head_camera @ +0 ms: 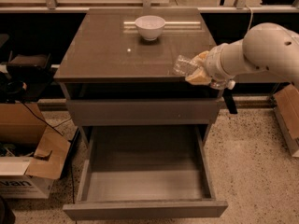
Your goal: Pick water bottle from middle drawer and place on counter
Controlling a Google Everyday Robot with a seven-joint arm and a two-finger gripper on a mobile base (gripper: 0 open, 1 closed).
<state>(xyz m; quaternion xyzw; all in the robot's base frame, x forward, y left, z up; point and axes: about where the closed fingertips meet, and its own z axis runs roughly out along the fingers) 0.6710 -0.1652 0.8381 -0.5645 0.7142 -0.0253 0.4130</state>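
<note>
Camera view looks down at a cabinet from the near side. The counter (pixel 107 55) is the shiny grey-brown top of the cabinet. 1 white bowl (pixel 150 26) sits on it at the far side, close to the middle.

The white arm (pixel 261 50) reaches in from the right. Its gripper (pixel 197 68) is at the near right corner of the counter, right over the edge. The jaws are closed around the water bottle (pixel 183 65), with 1 tan finger (pixel 200 77) on the near side of it and 1 on the far side. The bottle is clear and lies tipped on its side. One end pokes out to the left, over the counter top. The other end pokes out below and to the right of the gripper. I cannot tell if the bottle touches the counter or hangs just above it. The bottle is well apart from the bowl.

Under the counter is a shut drawer front (pixel 140 111). Below that, a drawer (pixel 145 208) is pulled out toward the near side, and its flat floor and low walls show.

On the speckled floor (pixel 252 162) to the left of the cabinet stands 1 open cardboard box (pixel 32 157).
</note>
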